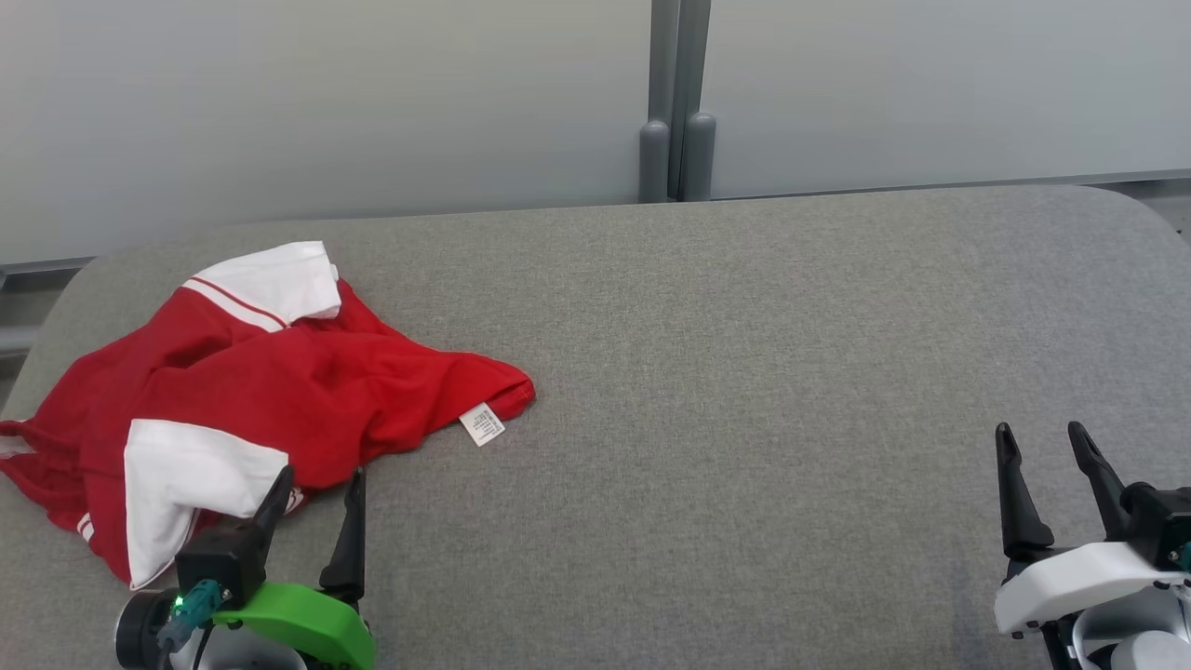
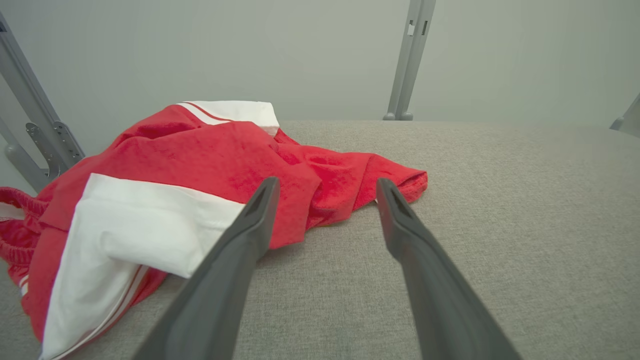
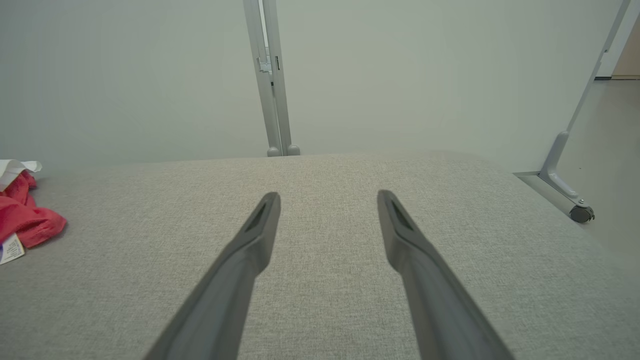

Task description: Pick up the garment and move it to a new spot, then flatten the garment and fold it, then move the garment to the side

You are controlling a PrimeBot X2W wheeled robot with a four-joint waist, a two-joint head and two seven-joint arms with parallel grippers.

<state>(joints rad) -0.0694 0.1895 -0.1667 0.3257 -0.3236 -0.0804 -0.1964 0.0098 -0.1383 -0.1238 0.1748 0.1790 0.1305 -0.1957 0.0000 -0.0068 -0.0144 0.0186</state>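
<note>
While the head view takes in the whole crumpled red garment with white sleeve panels (image 1: 279, 391) at the left end of the grey fabric-covered table (image 1: 744, 372), the right wrist view catches its red edge and small white care label (image 3: 11, 248), plus a wheeled grey frame foot (image 3: 580, 214) beyond the table's corner. The cloth lies bunched and wrinkled, with one white panel folded over near the front. The left gripper (image 1: 320, 476) hovers at the garment's near edge, jaws spread and empty; contact cannot be judged. The right gripper (image 1: 1040, 430) sits well apart at the right, equally wide, holding nothing.
</note>
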